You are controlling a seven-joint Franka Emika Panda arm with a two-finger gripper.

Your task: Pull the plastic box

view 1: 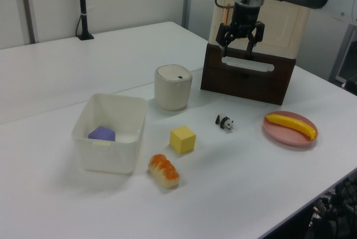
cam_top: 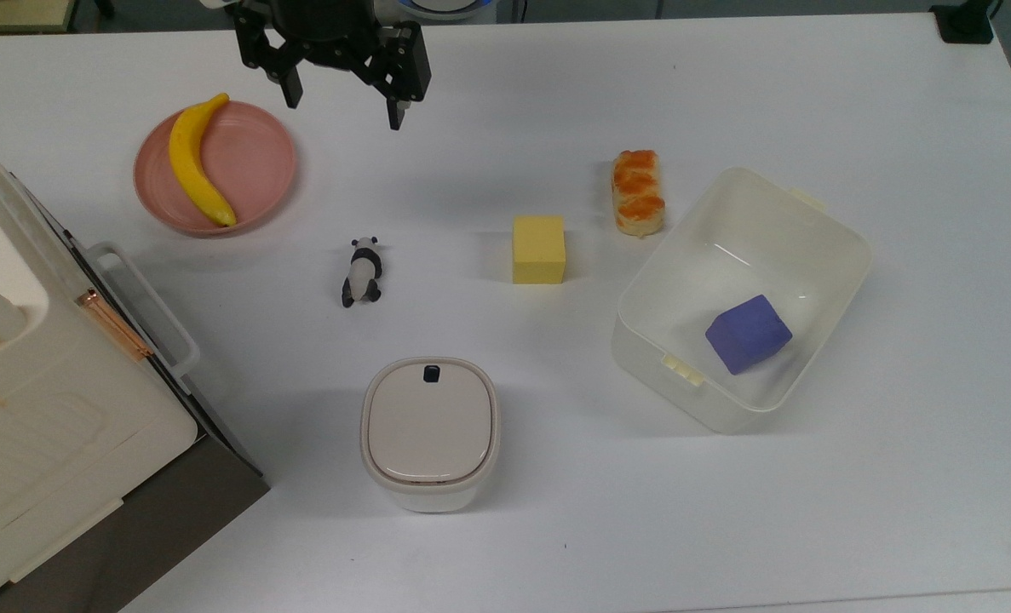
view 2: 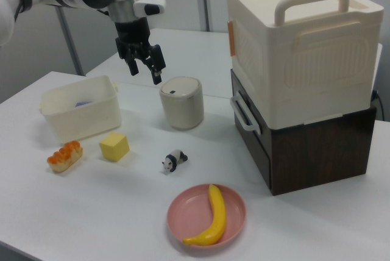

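The plastic box (cam_top: 820, 223) (view 1: 129, 129) (view 2: 91, 112) is a translucent milky-white lidless tub at the top view's right, with a pale-yellow clip tab on its near wall. A purple block (cam_top: 748, 333) (view 1: 102, 134) lies inside it. My black gripper (cam_top: 345, 100) (view 1: 236, 47) (view 2: 144, 69) hangs open above the table at the top view's upper left, far from the box, with nothing between its fingers. It is well away from the pink plate.
A pink plate (cam_top: 258, 162) holds a banana (cam_top: 194, 162). A toy panda (cam_top: 362, 271), a yellow block (cam_top: 538, 249) and a bread piece (cam_top: 638, 192) lie mid-table. A beige lidded container (cam_top: 430, 430) stands near the front. A cream appliance (cam_top: 37, 375) sits on a dark cabinet at the top view's left.
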